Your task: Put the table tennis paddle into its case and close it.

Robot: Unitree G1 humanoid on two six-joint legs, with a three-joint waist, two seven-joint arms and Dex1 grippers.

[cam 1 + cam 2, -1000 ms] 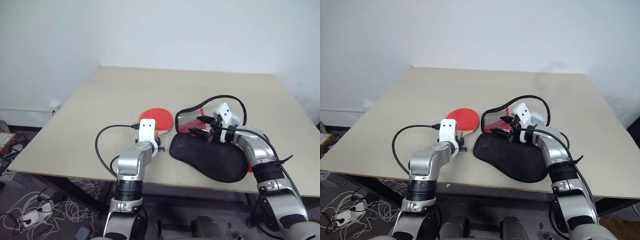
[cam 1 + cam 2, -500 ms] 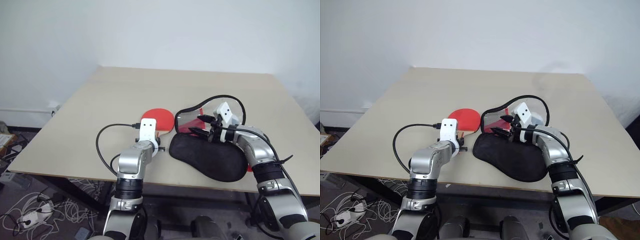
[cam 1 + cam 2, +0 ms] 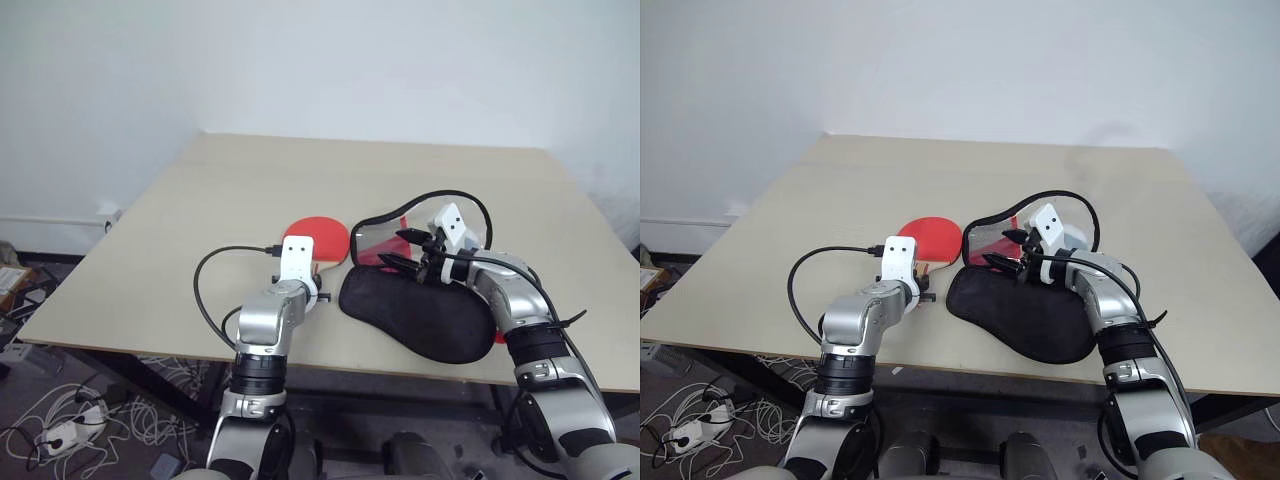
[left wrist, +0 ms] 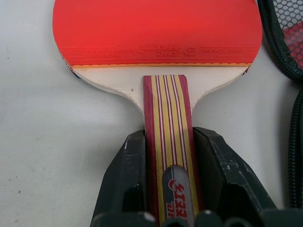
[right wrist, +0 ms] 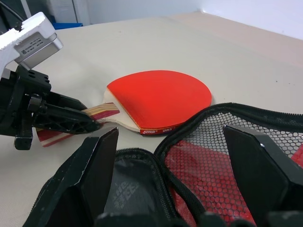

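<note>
1 paddle [image 4: 156,33], 1 case [image 3: 420,310]

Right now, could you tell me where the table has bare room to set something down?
The table is bare across its far half and along its left side, beyond the paddle. It is crowded near the front edge, where the paddle, the open case and both tools sit close together.

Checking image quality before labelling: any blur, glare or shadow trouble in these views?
Left wrist view: table tennis paddle sharp, print on the rubber legible; left gripper fingers dark but clear. Right wrist view: the near black fingers look soft, the case mesh crisp. Head views: even light, soft shadow beside the case, no glare.
</note>
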